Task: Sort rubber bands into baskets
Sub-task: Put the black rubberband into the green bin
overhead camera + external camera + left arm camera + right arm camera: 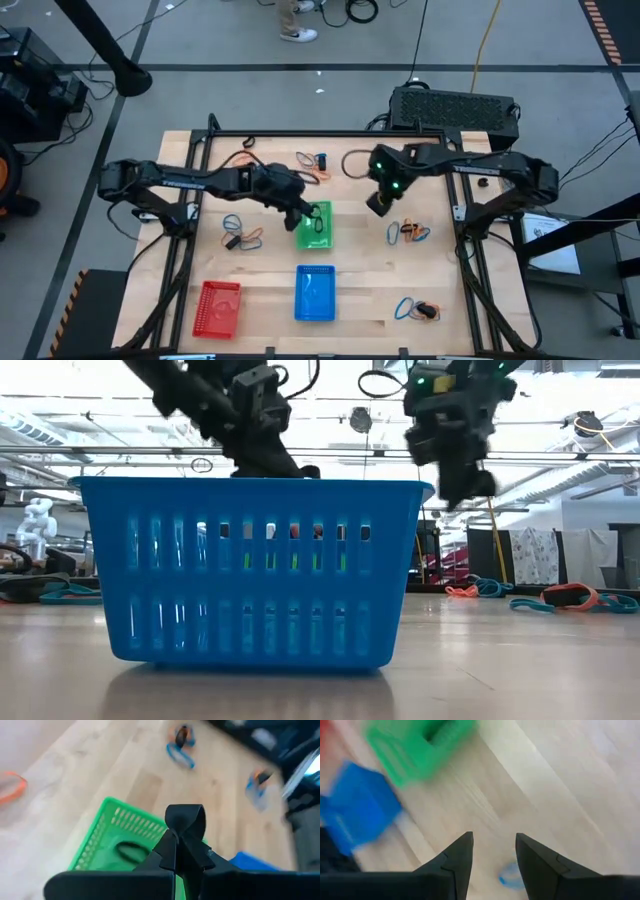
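My left gripper (303,212) (176,845) hangs over the far-left corner of the green basket (314,230) (107,840), shut on a black rubber band (185,817). Another dark band (131,852) lies in that basket. My right gripper (378,205) (494,851) is open and empty above the bare table to the right of the green basket, with a blue band (510,876) on the table below it. The blue basket (315,293) and the red basket (218,308) stand near the front edge. My left gripper pinches the black rubber band between its two shut fingertips. A short loop of the band (186,814) sticks out past the tips. The fingers slant down toward the green basket, and the band is lifted clear of the basket and the table.
Loose orange, blue and black bands lie in clusters on the table: left (243,238), far middle (312,165), right (408,233) and near right (418,310). A black box (455,108) stands beyond the far edge. In the low view the blue basket (250,570) fills the foreground.
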You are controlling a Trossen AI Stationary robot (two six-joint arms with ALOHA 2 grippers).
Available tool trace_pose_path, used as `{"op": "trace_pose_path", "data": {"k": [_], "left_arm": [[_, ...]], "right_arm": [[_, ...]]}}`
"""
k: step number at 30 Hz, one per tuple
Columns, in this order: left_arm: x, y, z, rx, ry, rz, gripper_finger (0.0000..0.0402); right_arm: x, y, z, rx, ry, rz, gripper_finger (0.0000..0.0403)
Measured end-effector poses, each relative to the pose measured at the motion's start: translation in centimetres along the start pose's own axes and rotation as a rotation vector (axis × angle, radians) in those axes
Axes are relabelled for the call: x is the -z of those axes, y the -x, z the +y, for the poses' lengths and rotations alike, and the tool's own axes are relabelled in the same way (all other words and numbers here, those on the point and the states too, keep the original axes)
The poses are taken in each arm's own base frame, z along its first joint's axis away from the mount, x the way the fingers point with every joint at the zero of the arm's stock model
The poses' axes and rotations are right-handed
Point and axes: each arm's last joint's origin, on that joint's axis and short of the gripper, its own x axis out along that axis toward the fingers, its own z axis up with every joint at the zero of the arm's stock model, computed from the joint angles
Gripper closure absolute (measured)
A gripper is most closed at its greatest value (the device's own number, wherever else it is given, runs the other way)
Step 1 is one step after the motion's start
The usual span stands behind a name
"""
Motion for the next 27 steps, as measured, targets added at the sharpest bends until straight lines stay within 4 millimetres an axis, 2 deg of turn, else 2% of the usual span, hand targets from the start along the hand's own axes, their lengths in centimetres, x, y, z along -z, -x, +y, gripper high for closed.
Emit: {"op": "trace_pose_path", "data": {"k": [3, 7, 15, 22, 27], "left_arm": [[-0.1, -0.4, -1.0, -0.09, -0.065, 0.055, 0.0394], [-0.2, -1.1, -0.9, -0.171, -0.074, 0.078, 0.0394], [0.2, -3.8, -0.4, -0.177, -0.067, 0.155, 0.0394], [0.5, -5.0, -0.3, -0.159, -0.15, 0.196, 0.0394], [0.7, -5.0, -0.5, -0.153, -0.22, 0.22, 0.0394]], "right_arm": [[1.6, 0.6, 0.3, 0.094, 0.018, 0.044, 0.0262], [3.4, 0.9, 1.2, 0.152, 0.021, 0.107, 0.0261], [7.2, 0.5, 5.2, 0.125, 0.085, 0.165, 0.0261], [12.3, -0.2, 9.0, 0.124, 0.064, 0.235, 0.0261], [16.4, -0.2, 10.9, 0.146, -0.065, 0.274, 0.0261]]}}
